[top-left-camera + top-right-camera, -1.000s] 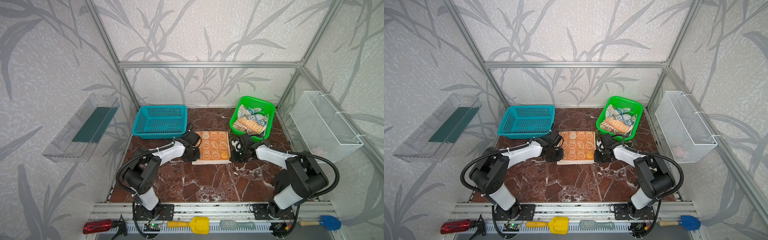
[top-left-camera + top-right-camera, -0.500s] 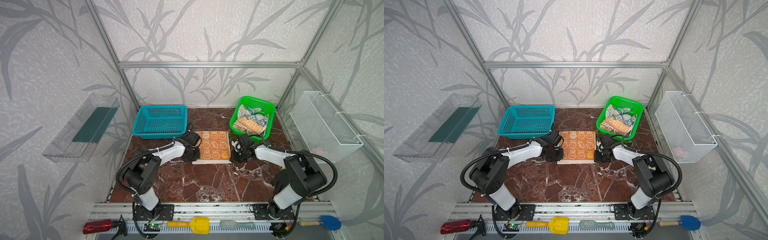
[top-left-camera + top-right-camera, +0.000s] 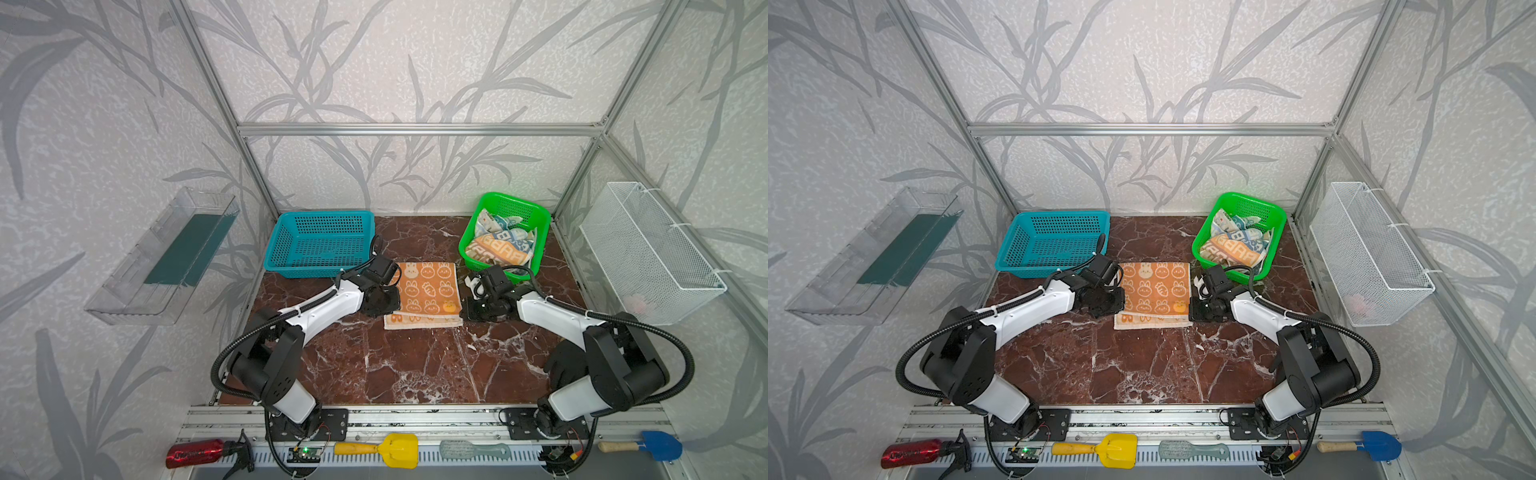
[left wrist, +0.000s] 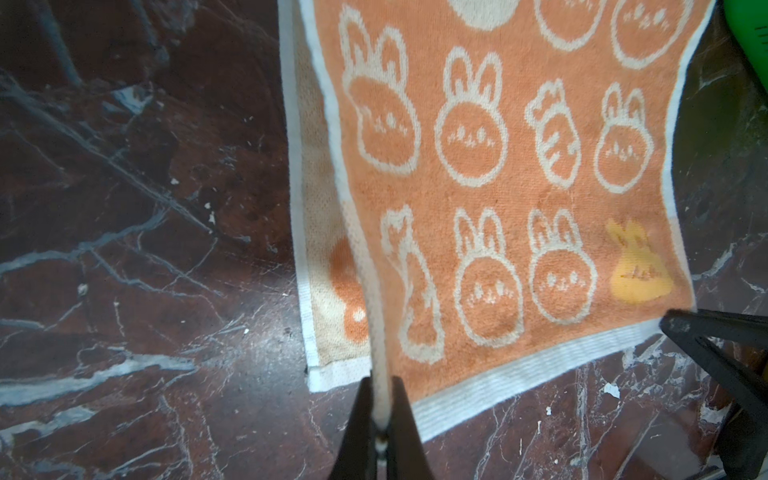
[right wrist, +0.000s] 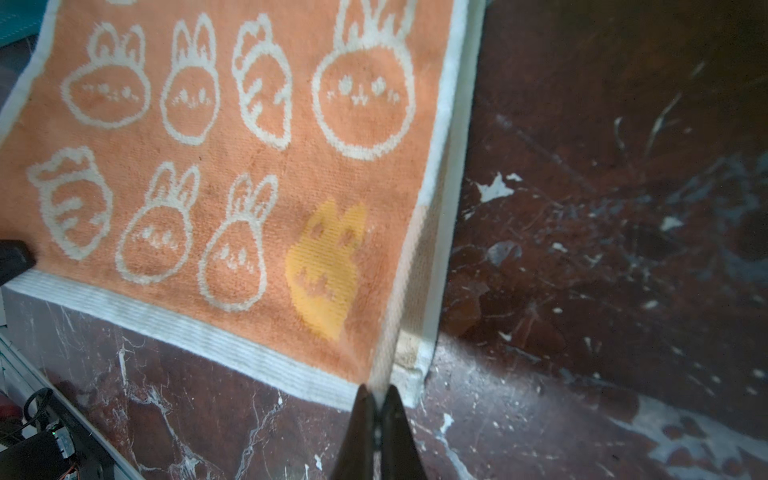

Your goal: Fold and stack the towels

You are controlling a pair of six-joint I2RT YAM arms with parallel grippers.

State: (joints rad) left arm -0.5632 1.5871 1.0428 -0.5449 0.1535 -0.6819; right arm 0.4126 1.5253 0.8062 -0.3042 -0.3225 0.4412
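Marble table (image 3: 415,365): dark red slab, white veins, glossy, chipped white flecks. Its near edge runs along the front metal rail.

Teal basket (image 3: 324,215): perforated plastic, rectangular, back left. The left arm's cable crosses its near corner.

Green basket (image 3: 515,201): same perforated plastic, back right, tilted. Striped towel (image 3: 496,247) is bunched inside, terry, with only part of the block lettering readable. A second cloth under it is too crumpled to identify.

Orange towel (image 3: 428,291): terry, white woven border, white bunny and carrot outlines and one yellow bunny. It lies mid-table between the two baskets, folded over. The lower layer sticks out as a cream strip along the near edge. In both wrist views the far part is cut off by the frame.

Left gripper (image 4: 381,382): black tapered fingers clamped tight on the white border of the top layer at its near left corner, with that edge raised off the lower layer.

Right gripper (image 5: 376,390): clamped the same way on the near right corner.

In both top views the fingertips are hidden under the wrist housings.
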